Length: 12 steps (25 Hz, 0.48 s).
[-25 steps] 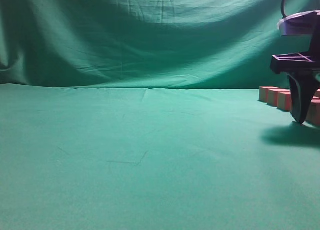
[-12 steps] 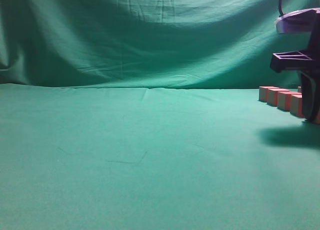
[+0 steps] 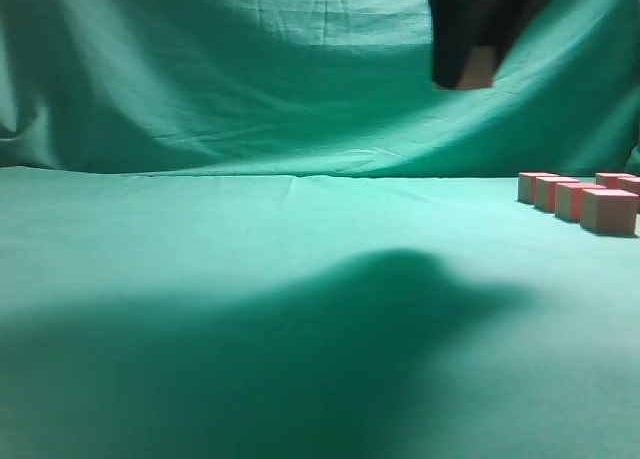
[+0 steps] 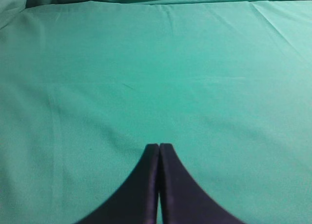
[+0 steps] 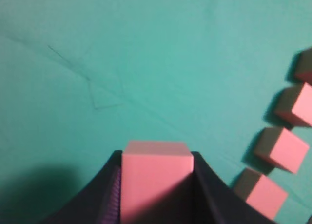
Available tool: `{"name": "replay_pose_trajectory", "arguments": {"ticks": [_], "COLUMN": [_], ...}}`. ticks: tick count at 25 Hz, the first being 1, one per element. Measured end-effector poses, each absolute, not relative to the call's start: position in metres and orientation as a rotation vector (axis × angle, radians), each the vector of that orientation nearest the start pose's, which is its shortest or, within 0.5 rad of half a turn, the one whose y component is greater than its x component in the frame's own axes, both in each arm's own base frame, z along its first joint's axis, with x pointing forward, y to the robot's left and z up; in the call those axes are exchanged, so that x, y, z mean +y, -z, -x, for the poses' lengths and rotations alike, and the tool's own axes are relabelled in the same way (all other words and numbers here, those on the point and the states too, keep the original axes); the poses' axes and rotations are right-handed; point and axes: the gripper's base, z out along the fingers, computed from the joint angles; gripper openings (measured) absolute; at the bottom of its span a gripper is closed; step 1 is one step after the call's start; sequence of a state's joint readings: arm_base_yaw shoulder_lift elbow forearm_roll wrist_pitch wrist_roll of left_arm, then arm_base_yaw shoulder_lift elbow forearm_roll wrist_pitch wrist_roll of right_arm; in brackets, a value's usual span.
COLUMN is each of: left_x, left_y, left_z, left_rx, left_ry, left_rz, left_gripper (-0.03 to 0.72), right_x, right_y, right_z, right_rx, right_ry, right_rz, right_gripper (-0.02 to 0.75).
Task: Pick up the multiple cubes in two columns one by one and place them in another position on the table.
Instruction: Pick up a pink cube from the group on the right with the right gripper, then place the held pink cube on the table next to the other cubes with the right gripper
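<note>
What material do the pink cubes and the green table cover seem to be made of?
The cubes: probably painted wood or dense foam; matte pink faces, crisp edges, no gloss, tan-tinged sides. I cannot tell which. The table cover: woven cloth, matte; it shows fine wrinkles and creases.

draped green backdrop (image 3: 250,79), creased, dim light

Exterior camera sat low, facing along table (image 3: 200,279) toward backdrop (image 3: 250,79). Wrist cameras looked down past their jaws; right wrist and exterior shared the cubes (image 5: 282,148).
</note>
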State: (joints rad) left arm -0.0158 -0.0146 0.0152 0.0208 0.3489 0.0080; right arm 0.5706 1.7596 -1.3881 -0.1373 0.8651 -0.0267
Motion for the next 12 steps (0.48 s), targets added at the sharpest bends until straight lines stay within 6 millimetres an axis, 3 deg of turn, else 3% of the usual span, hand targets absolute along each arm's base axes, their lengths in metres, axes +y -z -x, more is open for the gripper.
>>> {"name": "replay_pose_trajectory", "arguments": {"ticks": [4,8,12], "left_x": [0.0,0.0,0.0], "left_y": [-0.177,-0.177,-0.177], "left_z": [-0.053,-0.053,-0.053], "left_rx": [1.833,1.833,1.833], "left_ry": [-0.015,-0.015,-0.015], "left_rz": [-0.035,-0.035,-0.035], "left_gripper": [0.0,0.0,0.0], "right_x": [0.215,0.235,0.246], "right_y": [-0.26,-0.241,-0.217], "right_z": [-0.341,-0.361,-0.371], "right_rx": [2.593,2.601,2.605], "right_ry": [-0.021,-0.079,-0.124], "right_rz": [1.069,1.263,1.35], "right_gripper": [0.26,0.26,0.26]}}
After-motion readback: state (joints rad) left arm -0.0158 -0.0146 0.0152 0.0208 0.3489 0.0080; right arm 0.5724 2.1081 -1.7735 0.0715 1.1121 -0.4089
